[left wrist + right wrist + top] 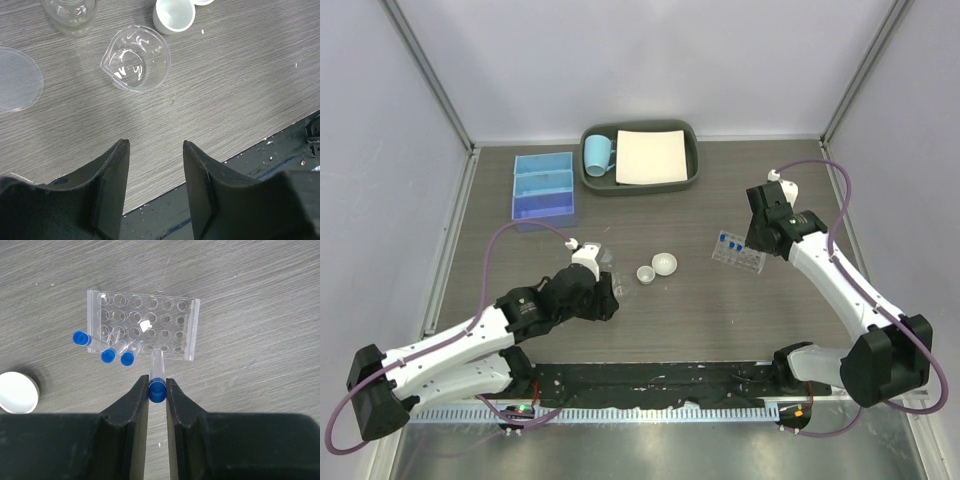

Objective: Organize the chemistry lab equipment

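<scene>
Now | R pincer (157, 382) grips tube (157, 362) by cap, axis fwd, tip at rack (172, 305) | L pincer (156, 150) half-parted, empty.

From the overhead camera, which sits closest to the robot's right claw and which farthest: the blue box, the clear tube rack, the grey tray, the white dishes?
From the right gripper, which holds a blue-capped tube:
1. Clear tube rack, right by its fingertips.
2. White dishes, mid-table, to its left.
3. Grey tray, at the back.
4. Blue box, far back-left.
</scene>
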You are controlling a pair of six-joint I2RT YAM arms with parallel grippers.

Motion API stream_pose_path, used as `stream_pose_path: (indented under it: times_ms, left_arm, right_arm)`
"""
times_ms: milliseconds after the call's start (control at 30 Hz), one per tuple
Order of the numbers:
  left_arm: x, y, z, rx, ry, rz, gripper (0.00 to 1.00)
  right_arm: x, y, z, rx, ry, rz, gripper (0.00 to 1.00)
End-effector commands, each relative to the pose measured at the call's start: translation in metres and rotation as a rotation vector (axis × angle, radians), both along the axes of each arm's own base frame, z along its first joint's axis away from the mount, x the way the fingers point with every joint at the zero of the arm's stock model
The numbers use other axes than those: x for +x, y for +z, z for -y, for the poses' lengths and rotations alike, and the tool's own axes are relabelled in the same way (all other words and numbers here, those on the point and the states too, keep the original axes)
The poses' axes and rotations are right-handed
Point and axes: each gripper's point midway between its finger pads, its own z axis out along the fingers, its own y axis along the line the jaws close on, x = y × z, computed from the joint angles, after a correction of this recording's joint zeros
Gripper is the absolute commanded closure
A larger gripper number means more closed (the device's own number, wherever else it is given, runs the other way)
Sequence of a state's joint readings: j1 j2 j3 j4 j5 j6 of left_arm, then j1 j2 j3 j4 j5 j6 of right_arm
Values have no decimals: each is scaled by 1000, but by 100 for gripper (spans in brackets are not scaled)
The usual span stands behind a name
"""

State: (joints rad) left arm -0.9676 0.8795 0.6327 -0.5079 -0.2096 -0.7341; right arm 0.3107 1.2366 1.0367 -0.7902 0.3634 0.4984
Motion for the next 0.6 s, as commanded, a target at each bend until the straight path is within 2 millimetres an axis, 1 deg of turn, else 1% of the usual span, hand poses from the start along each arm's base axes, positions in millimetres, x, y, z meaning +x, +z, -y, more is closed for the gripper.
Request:
stream_pose_path:
  times_ms: [0, 333, 567]
  left_arm:
    - [5, 6, 5, -28, 8, 19, 50]
    - [5, 5, 4, -28, 10, 23, 50]
    - [4, 4, 3, -23, 10, 19, 51]
  right_arm:
    - [16, 0, -4, 32, 4, 46, 95]
    - [17, -31, -12, 63, 15, -10, 95]
    - [15, -37, -14, 67, 20, -21, 95]
